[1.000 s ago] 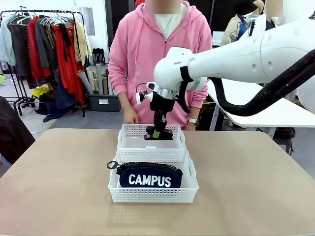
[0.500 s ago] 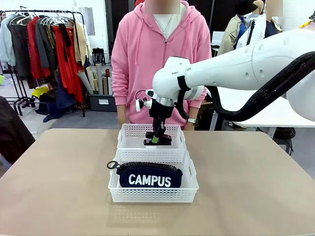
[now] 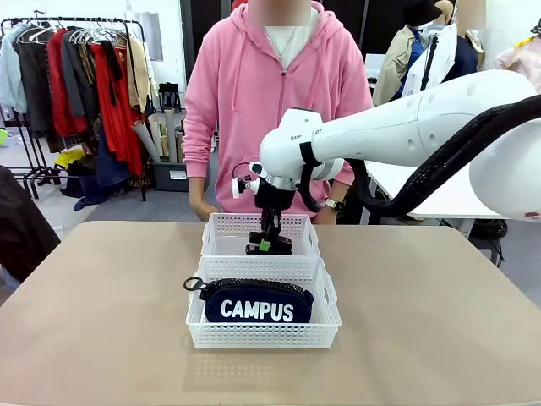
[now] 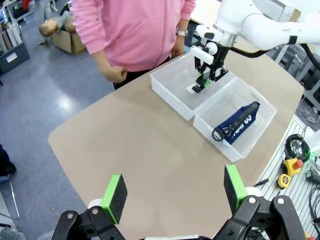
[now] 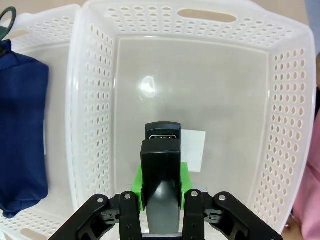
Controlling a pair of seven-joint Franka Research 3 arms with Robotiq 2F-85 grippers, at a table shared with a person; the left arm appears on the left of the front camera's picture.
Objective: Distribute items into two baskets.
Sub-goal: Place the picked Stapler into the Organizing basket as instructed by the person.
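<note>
The navy CAMPUS pouch [image 3: 258,304] lies in the nearer, larger white basket [image 3: 263,337]; it also shows as a dark pouch [image 4: 237,121] and a navy pouch [image 5: 20,125]. My right gripper [image 3: 269,245] is shut on the black stapler [image 3: 270,248] and holds it low inside the farther, smaller basket [image 3: 221,227]. In the right wrist view the stapler [image 5: 161,170] sits between the green pads [image 5: 186,177] above the basket's clear floor [image 5: 195,90]. My left gripper [image 4: 173,192] hangs open high over the table, far from both baskets [image 4: 175,95].
A person in a pink hoodie [image 3: 270,93] stands at the far edge, a hand [image 3: 201,210] near the smaller basket's left corner. The tan table [image 3: 101,321] has bare room to both sides of the baskets.
My right gripper has sunk with the stapler deeper into the farther basket. The person's hand has moved left to beside the basket's left corner.
</note>
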